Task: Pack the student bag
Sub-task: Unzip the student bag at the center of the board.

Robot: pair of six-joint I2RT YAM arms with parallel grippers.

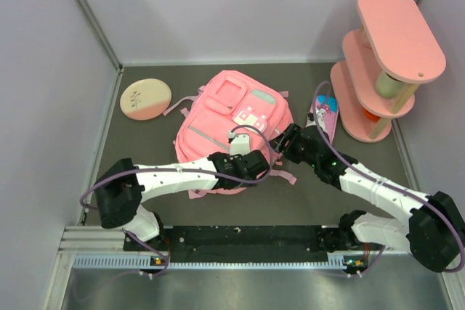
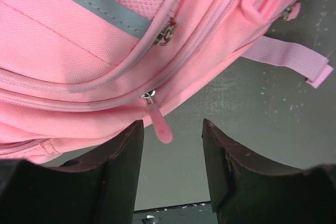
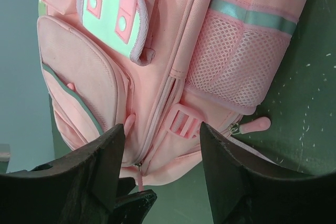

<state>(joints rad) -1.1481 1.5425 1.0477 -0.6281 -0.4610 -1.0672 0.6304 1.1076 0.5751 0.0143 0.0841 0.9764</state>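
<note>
Now your left gripper (image 2: 170,129) stands partly open, its fingers on either side of the pink zipper pull (image 2: 160,125) of the student bag (image 1: 225,107), gripping nothing. Your right gripper (image 3: 161,129) is parted too and empty, near the bag's edge. The bag lies flat mid-table (image 1: 145,147).

Bright, even, diffuse light; shadows soft; wrist views slightly blurred near bottom.

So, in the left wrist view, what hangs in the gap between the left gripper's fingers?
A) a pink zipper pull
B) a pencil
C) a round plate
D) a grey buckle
A: a pink zipper pull hangs from the student bag, its tip between the fingers of the open left gripper, not pinched.
</note>
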